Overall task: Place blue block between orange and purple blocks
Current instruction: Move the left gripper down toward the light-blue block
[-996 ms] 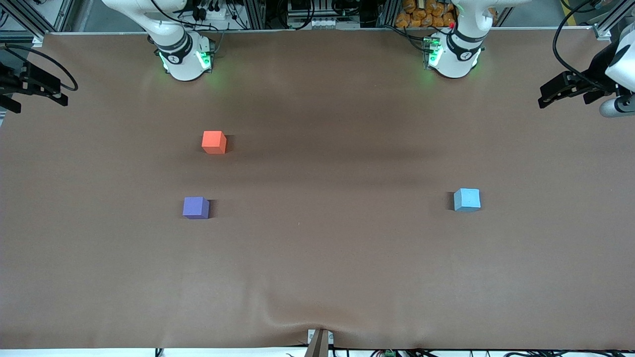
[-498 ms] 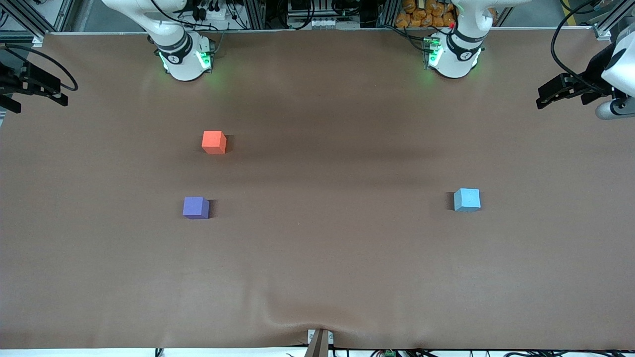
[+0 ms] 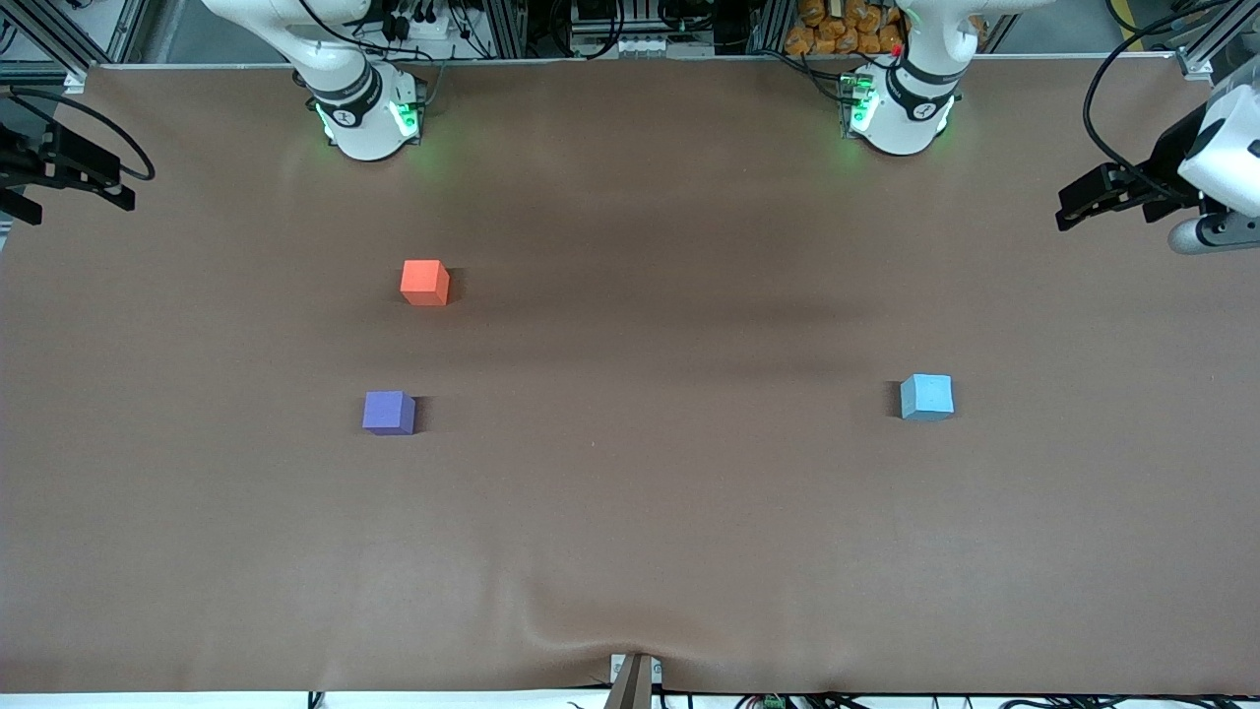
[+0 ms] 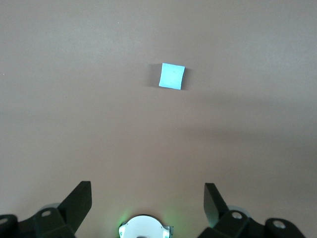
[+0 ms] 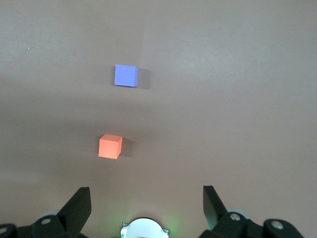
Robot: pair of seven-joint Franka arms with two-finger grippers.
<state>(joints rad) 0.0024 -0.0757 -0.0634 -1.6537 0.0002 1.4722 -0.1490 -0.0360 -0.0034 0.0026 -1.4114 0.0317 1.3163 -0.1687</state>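
Note:
The blue block lies on the brown table toward the left arm's end; it also shows in the left wrist view. The orange block and the purple block lie toward the right arm's end, apart from each other, the purple one nearer the front camera. Both show in the right wrist view, orange and purple. My left gripper is open and empty, high over the table's end. My right gripper is open and empty, waiting high over its end.
The brown table cover has a wrinkle at the front edge's middle, by a small bracket. The two arm bases stand along the table's back edge. Cables and racks lie past that edge.
My left gripper has shifted slightly inward over its end of the table. The right arm and the three blocks have not moved.

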